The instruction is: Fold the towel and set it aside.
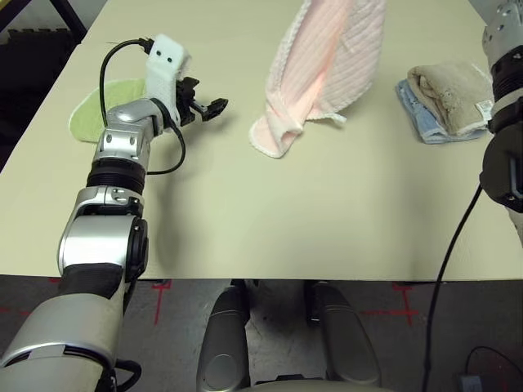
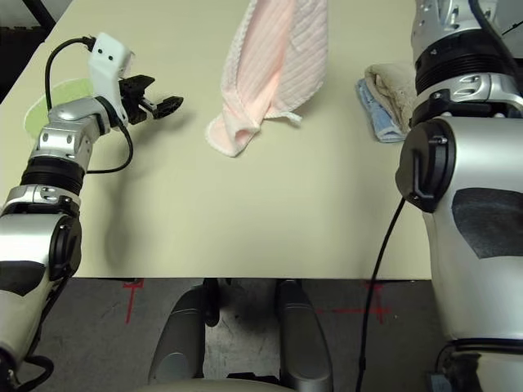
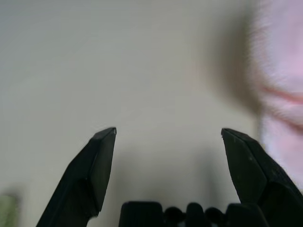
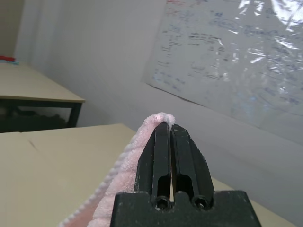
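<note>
The right gripper (image 4: 169, 126), closed on an edge of the pink towel (image 1: 323, 73), holds it raised over the table (image 1: 229, 220), presumably to hang it straight for folding (the left gripper (image 3: 169, 132) waits wide open and empty).

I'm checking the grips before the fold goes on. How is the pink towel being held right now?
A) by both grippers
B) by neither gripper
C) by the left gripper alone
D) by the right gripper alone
D: the right gripper is shut on the edge of the pink towel, which hangs with its lower end on the table, while the left gripper stands open beside it, holding nothing.
</note>
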Controlling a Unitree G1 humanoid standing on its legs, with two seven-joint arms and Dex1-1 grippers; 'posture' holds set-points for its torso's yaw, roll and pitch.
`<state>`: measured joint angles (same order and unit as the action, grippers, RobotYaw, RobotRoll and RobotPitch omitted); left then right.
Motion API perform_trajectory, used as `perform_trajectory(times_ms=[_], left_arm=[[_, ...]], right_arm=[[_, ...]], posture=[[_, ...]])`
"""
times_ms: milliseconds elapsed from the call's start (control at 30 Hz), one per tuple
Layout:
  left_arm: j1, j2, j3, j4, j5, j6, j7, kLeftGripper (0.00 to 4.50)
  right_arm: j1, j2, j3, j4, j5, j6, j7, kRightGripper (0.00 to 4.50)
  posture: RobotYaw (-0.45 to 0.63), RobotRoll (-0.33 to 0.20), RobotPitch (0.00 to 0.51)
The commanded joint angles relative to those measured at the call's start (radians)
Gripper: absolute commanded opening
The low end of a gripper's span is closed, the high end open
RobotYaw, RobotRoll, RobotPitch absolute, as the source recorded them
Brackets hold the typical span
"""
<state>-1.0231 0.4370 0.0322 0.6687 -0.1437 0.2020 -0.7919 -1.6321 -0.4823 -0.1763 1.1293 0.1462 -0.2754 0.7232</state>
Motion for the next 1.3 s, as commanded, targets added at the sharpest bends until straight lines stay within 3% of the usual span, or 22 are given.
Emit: perform_trajectory(times_ms=[33, 233, 433, 733, 1000, 1300], left_arm=[[0.06, -0.048, 0.004, -0.332, -0.172, 0.224, -0.071, 4.5], [0.114, -0.146, -0.009, -0.654, -0.304, 0.463, 0.032, 4.5], [0.142, -0.175, -0.04, -0.731, -0.334, 0.609, 0.116, 4.5], [0.156, -0.132, -0.18, -0.558, -0.176, 0.468, 0.099, 4.5], [0.11, -0.152, -0.234, -0.36, -0.05, 0.255, 0.076, 4.5], [0.077, -0.165, -0.292, -0.303, 0.044, 0.164, 0.034, 4.5]], right_arm=[[-0.021, 0.02, -0.004, -0.009, 0.01, -0.001, 0.014, 0.04], [-0.052, 0.041, -0.003, 0.028, -0.002, -0.012, -0.008, 0.04], [-0.046, 0.06, -0.009, 0.023, 0.005, -0.018, -0.024, 0.04], [-0.047, 0.048, -0.017, 0.019, 0.003, -0.028, -0.05, 0.04], [-0.108, 0.056, -0.029, 0.012, 0.02, -0.024, -0.03, 0.04], [-0.093, 0.064, -0.027, 0.003, 0.024, -0.016, -0.024, 0.04]], posture=[[0.03, 0.0, 0.243], [0.04, 0.0, 0.271], [0.01, 0.0, 0.282], [-0.02, 0.0, 0.282], [-0.02, 0.0, 0.278], [-0.03, 0.0, 0.283]])
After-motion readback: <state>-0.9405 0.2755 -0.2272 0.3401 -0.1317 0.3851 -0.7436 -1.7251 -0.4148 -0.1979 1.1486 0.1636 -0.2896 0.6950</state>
